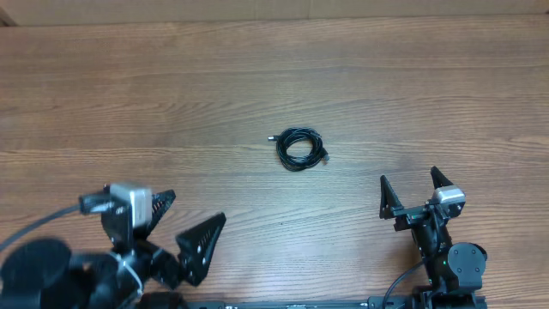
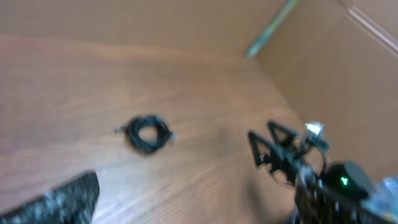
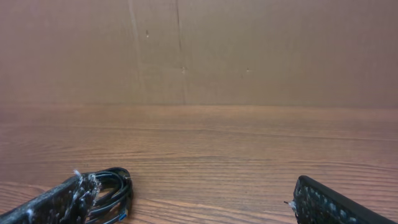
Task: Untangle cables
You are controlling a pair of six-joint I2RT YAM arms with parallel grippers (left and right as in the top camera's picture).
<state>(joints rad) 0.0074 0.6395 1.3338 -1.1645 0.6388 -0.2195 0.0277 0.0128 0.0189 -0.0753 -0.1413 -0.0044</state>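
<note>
A small black coiled cable bundle (image 1: 299, 148) lies on the wooden table near its middle. It shows blurred in the left wrist view (image 2: 148, 132) and at the lower left of the right wrist view (image 3: 112, 190), partly behind a finger. My left gripper (image 1: 178, 221) is open and empty at the front left, well away from the cable. My right gripper (image 1: 412, 192) is open and empty at the front right, a short way from the cable. In the right wrist view the right gripper (image 3: 193, 208) has part of the cable coil in view between its fingers, beside the left one.
The wooden table (image 1: 171, 94) is ringed by brown cardboard walls (image 3: 249, 50). The right arm (image 2: 311, 174) shows in the left wrist view.
</note>
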